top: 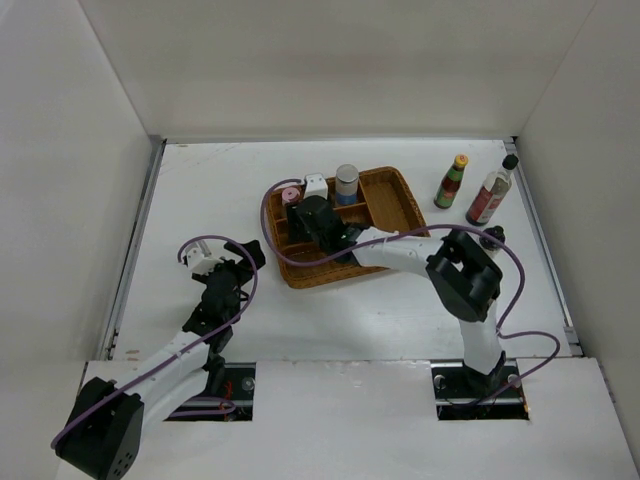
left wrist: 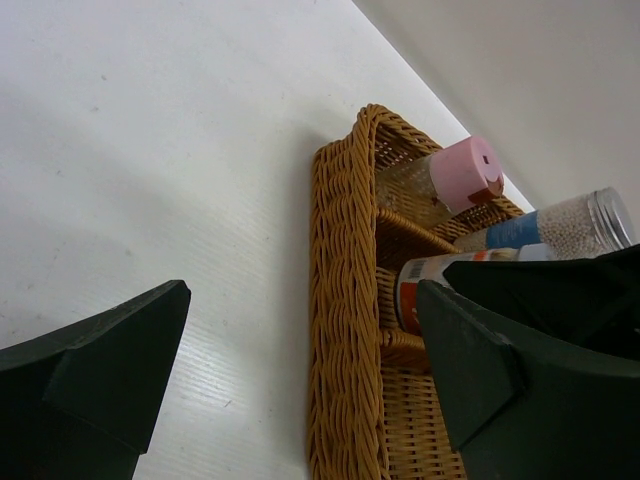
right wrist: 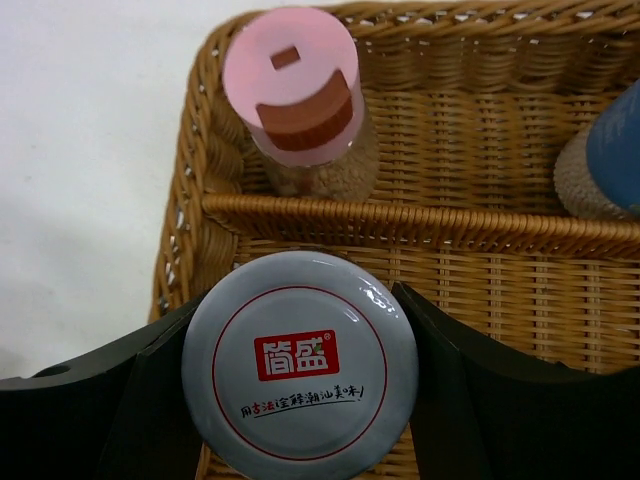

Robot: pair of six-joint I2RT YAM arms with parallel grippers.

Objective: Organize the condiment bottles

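Right now, gripping the white-lidded jar [right wrist: 300, 372] by its sides in the right gripper [right wrist: 298, 350], low centre of the wrist frame, above a wicker tray [right wrist: 190, 200] compartment below the divider [right wrist: 420, 215]. Lower straight down, keep upright, stay off the divider and the pink-lidded jar [right wrist: 292, 85] just above it in frame, and let go only once seated on the weave. Leave the left gripper [left wrist: 302, 295] spread wide and empty over the table [left wrist: 150, 120], left of the tray. Cannot tell whether the jar's base touches the floor: hidden under its own lid. Cannot see all of the blue-label jar [right wrist: 612, 150], cut off at right edge.
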